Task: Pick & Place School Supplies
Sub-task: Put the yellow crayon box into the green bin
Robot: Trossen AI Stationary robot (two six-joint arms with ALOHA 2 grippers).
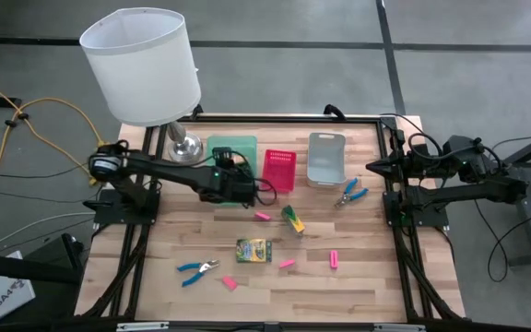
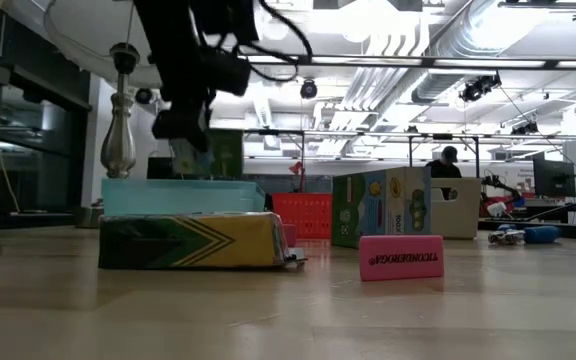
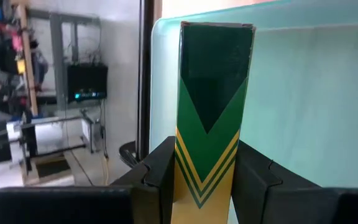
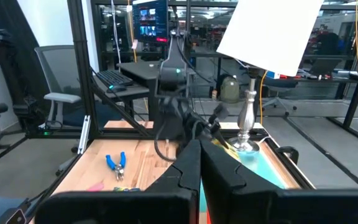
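My left gripper (image 1: 235, 187) hovers by the near end of the green tray (image 1: 233, 150), shut on a yellow-and-green crayon box (image 3: 213, 106). The low view shows the left gripper (image 2: 183, 128) above the green tray's wall (image 2: 183, 195). Two more crayon boxes (image 1: 253, 250) (image 1: 293, 219) lie on the table. Several pink erasers (image 1: 263, 216) (image 1: 334, 259) lie scattered around them. Two blue-handled tools (image 1: 198, 269) (image 1: 349, 193) also rest on the wood. My right gripper (image 4: 199, 163) is shut, parked at the table's right edge (image 1: 376, 167). My left gripper pinches the crayon box between its two fingers (image 3: 160, 168), at the box's yellow end (image 3: 197, 186). The box runs along the fingers and sticks out well past their tips, green end (image 3: 216, 56) foremost. It is lifted clear, over the green tray.
A white-shaded lamp (image 1: 141, 65) stands at the far left corner, its metal base (image 1: 184, 148) beside the green tray. A pink tray (image 1: 279, 169) and a grey tray (image 1: 326, 157) sit to the green tray's right. Bare wood lies along the near edge.
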